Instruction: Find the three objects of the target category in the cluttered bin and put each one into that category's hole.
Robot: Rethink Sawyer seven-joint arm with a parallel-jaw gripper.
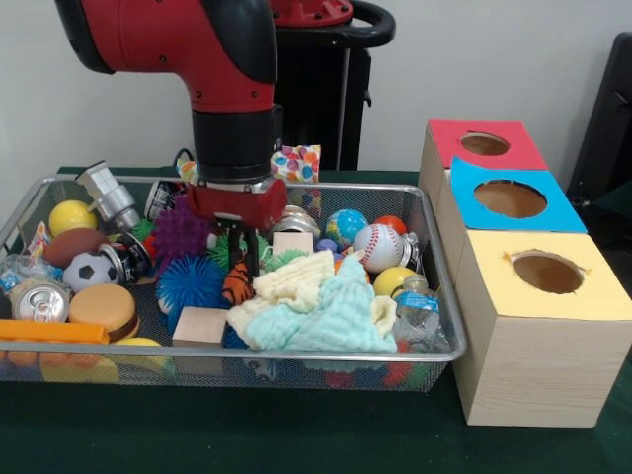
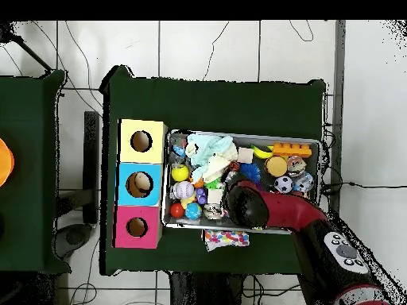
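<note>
Black pincer down in silver wire mesh bin mid-surface, closed on small orange striped soft toy.

A white baseball with red stitching lies beside a blue-green globe ball; crumpled pale yellow and mint cloths sit near a blue spiky rubber ball.
</note>
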